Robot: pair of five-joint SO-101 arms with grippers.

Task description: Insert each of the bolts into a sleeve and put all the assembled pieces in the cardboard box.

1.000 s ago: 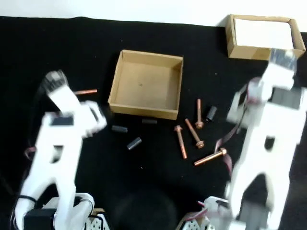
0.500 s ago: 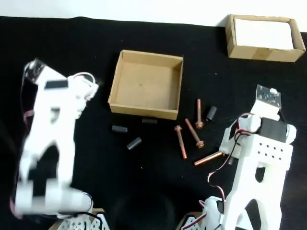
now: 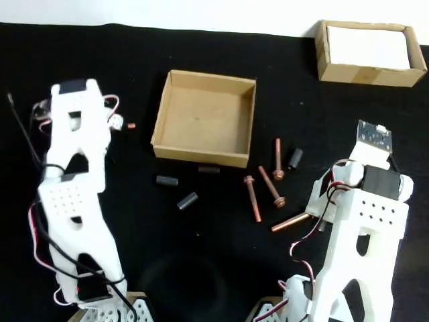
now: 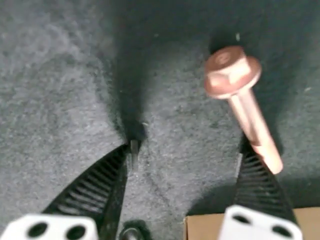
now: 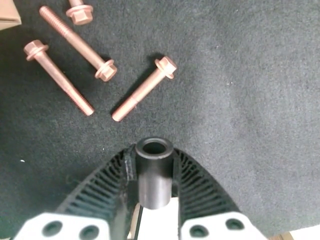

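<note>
The left gripper (image 4: 190, 147) held its two black ribbed fingers (image 4: 107, 185) spread wide over dark, felt-like cloth (image 4: 65, 75). A copper bolt (image 4: 247, 115) with a flanged hexagonal head lay flat ahead of their tips. Its shaft end sat right against the outer side of one finger, well apart from the other.

The right gripper (image 5: 154, 152) pinched a smooth black tubular sleeve (image 5: 154, 180) between its fingers, with the hollow end facing away from the wrist.

From above, four loose bolts (image 3: 272, 186) lay fanned on the cloth near the right arm, none touching, with one spare sleeve (image 3: 295, 158) just beside them. Three more sleeves (image 3: 167, 180) lay scattered near the front wall of the cardboard box (image 3: 201, 154), which was shallow, square and open-topped. Bare cloth stretched between the two arms on the near side of these parts. The left arm's bolt lay on the cloth just beside the box's left wall. Farther off, at the cloth's far right edge, stood a second box (image 3: 365, 74) with a white interior.
</note>
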